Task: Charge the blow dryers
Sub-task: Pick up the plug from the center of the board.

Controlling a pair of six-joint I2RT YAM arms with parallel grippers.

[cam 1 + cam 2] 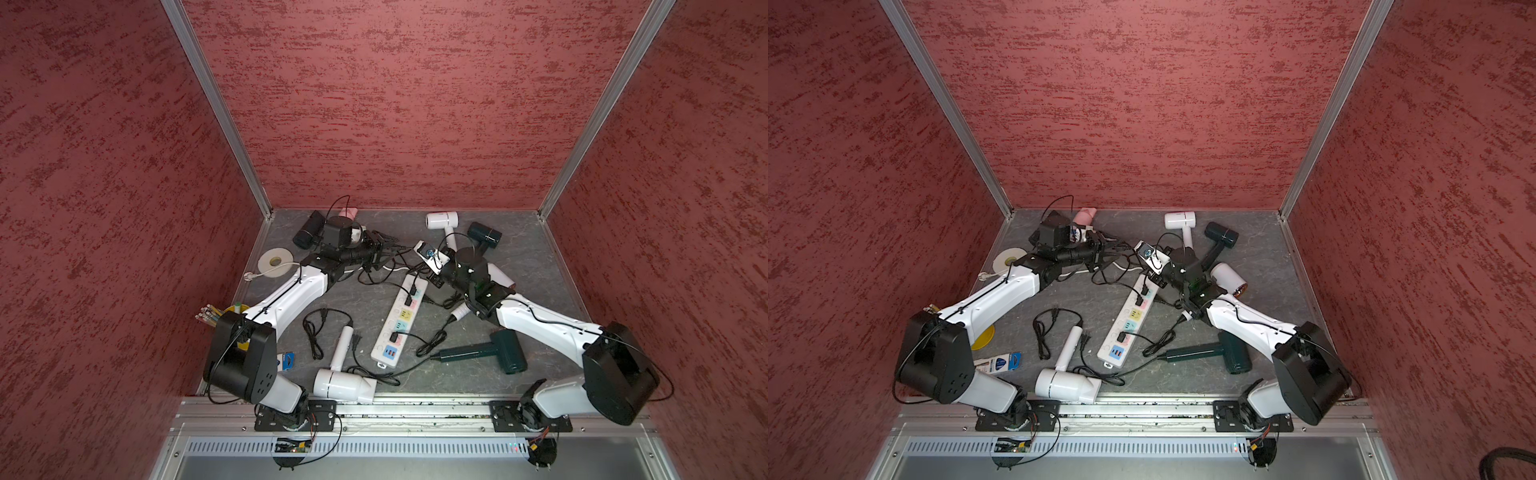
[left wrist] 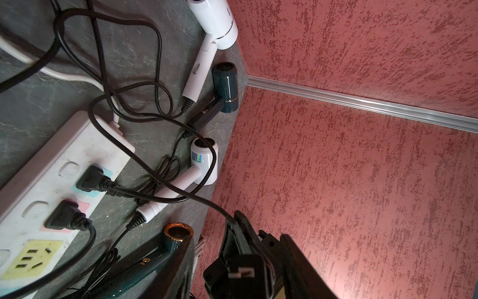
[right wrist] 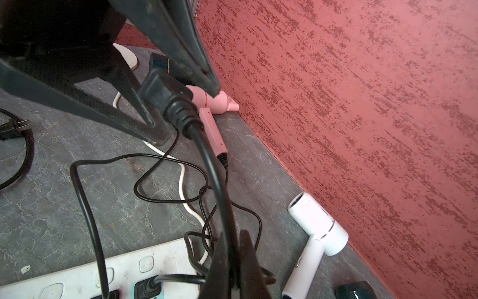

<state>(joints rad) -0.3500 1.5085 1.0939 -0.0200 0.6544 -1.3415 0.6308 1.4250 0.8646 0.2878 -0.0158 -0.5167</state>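
Right gripper [image 3: 234,238] is pressed together on a black rubber cord [image 3: 217,186], just below its black moulded plug [image 3: 160,88]. My read: it props the plug up for a handover. Left gripper [image 1: 388,251] is part spread with its jaws straddling that plug; can't tell if they bear on it. Both hang near the far end of the long white power strip [image 1: 379,347], whose yellow socket [image 2: 31,256] is free. 7 T-shaped blow dryers [image 1: 345,384] lie round the mat, none in a claw. The pink plastic dryer [image 3: 213,129] lies by the back wall, near the left claw. Can't trace whose cord this is.
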